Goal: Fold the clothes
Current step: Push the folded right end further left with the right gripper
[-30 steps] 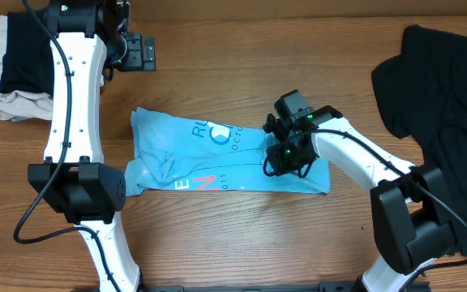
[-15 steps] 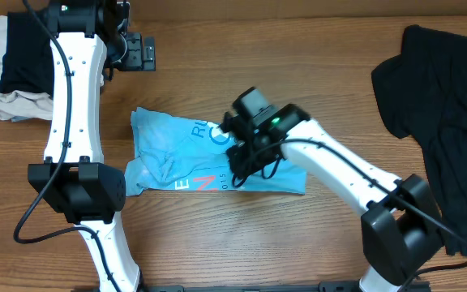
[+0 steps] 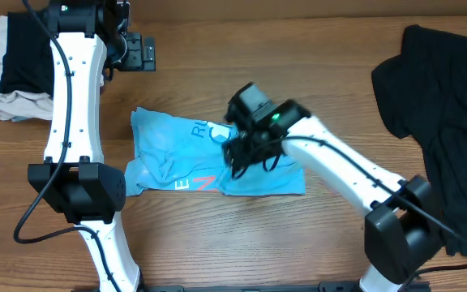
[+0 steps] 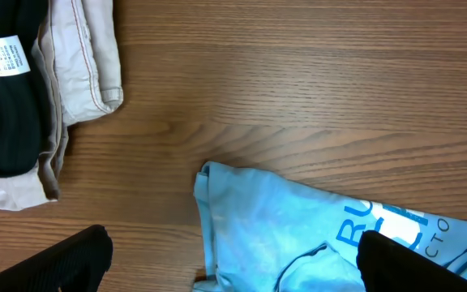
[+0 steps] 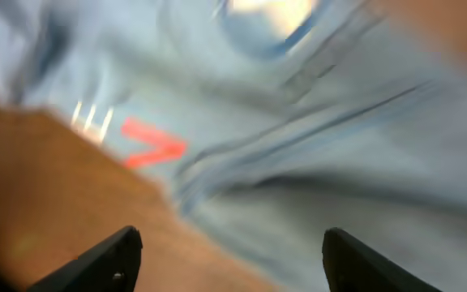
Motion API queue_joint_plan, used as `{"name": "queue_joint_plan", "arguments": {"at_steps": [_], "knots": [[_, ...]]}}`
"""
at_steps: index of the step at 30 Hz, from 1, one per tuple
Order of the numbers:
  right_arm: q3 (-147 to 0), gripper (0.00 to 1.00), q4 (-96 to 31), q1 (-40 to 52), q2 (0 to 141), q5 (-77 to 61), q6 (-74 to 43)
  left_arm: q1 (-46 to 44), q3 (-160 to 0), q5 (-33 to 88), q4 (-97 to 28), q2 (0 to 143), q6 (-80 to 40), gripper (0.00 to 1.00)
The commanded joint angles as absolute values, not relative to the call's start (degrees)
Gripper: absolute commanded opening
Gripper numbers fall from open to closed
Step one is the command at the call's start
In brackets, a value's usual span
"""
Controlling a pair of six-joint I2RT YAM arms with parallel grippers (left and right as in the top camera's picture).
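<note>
The clothes' light blue T-shirt (image 3: 169,154) lies crumpled flat mid-table, with white print and red letters near its front edge. My right gripper (image 3: 237,161) hovers over the shirt's middle, jaws apart with nothing between them. The right wrist view is blurred: blue cloth (image 5: 314,130) and a red letter (image 5: 152,142) lie beyond the open right gripper (image 5: 229,268). My left gripper (image 3: 140,53) stays at the back left, open and empty. In its wrist view the shirt's corner (image 4: 298,235) lies between and beyond the spread fingers (image 4: 63,264). A large black garment (image 3: 444,105) lies at the right.
A pile of beige cloth (image 3: 10,101) and a folded black garment (image 3: 23,57) rests at the back left corner; the left wrist view shows the beige cloth (image 4: 79,57) and the labelled black garment (image 4: 2,97). Bare wood surrounds the shirt.
My right gripper swept left over the shirt, drawing its right edge inward, then went from shut to open, letting the cloth go. The left arm has not moved.
</note>
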State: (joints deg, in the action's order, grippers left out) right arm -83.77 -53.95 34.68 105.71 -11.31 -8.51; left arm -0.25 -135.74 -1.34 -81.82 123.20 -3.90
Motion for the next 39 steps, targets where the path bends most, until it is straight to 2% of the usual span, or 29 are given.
{"name": "queue_joint_plan", "arguments": {"at_steps": [1,8,21,25,31,39], "knots": [[-85.9,0.67,-50.9,31.3,105.9,-7.5,-9.5,0.0,-136.6,-1.8,-81.7,121.8,-2.5,1.00],[-85.9,0.56,-46.3,28.8,109.9,-7.5,-13.6,0.0,-136.6,-1.8,-81.2,121.8,-2.5,1.00],[-85.9,0.56,-45.5,28.4,117.1,-5.6,-22.8,0.0,-136.6,-1.9,-80.7,121.8,-1.7,1.00],[-85.9,0.52,-45.0,28.4,117.9,-5.5,-22.8,0.0,-136.6,-1.9,-80.6,121.8,-1.7,1.00],[-85.9,0.38,-45.2,28.4,119.1,-5.6,-24.1,0.0,-136.6,-1.9,-80.2,121.8,-1.7,1.00],[-85.9,0.12,-45.1,28.4,119.1,-5.6,-24.1,0.0,-136.6,-1.9,-80.1,121.8,-1.3,1.00]]}}
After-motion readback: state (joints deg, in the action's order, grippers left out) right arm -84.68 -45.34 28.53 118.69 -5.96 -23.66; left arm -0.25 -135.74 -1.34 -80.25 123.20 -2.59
